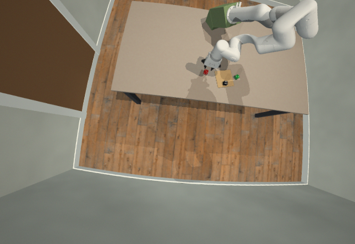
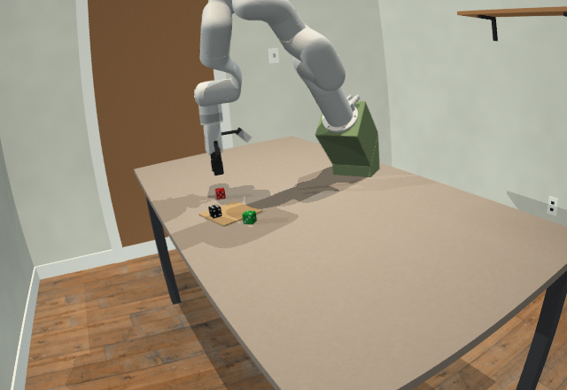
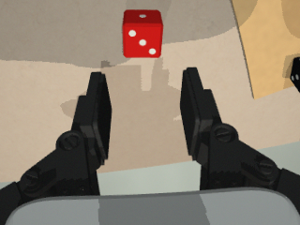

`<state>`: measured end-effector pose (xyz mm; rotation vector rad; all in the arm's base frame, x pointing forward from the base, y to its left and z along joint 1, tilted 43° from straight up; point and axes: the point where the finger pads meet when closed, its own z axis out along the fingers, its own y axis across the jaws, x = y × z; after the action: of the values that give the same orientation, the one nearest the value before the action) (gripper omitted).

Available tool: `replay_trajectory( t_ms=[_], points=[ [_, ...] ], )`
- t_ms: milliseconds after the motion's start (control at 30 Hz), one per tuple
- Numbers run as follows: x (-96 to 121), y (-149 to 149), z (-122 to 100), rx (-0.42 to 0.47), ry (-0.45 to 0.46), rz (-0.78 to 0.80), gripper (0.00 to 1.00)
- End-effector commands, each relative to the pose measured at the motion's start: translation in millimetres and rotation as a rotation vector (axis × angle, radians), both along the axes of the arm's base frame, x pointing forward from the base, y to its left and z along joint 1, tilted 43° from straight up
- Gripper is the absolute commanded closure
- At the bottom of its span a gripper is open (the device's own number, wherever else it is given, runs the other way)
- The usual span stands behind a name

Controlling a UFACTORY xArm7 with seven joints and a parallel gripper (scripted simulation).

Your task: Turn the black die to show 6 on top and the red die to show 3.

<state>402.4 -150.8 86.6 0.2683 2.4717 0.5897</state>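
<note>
My gripper (image 1: pixel 208 67) (image 2: pixel 217 173) (image 3: pixel 144 88) is partly open and empty, pointing down above the table. The red die (image 1: pixel 206 71) (image 2: pixel 220 193) (image 3: pixel 142 39) lies on the table, off the mat, below and beyond the fingertips. Its top shows 3, and a side shows 1 in the wrist view. The black die (image 1: pixel 225 82) (image 2: pixel 214 211) (image 3: pixel 296 76) rests on the tan mat (image 1: pixel 218 77) (image 2: pixel 226 221) (image 3: pixel 262 47); I cannot read its top number surely. The green die (image 1: pixel 236 76) (image 2: pixel 249 217) is on the table right beside the mat's edge; its top number is unclear.
The beige table (image 1: pixel 160 49) (image 2: pixel 366 248) carries the green arm base (image 1: pixel 219 18) (image 2: pixel 353 147) at its back. The mat and the other two dice lie to one side of the red die. The table's front edge runs beyond the mat.
</note>
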Motion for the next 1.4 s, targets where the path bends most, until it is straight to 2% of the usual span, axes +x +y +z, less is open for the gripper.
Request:
replay_trajectory(
  t_ms=[0,1367],
  points=[
    [1.6,-0.5,-1.0,-0.001,-0.002,-0.003,0.53],
    [27.9,15.3,-33.5,-0.001,-0.002,-0.003,0.53]
  ],
)
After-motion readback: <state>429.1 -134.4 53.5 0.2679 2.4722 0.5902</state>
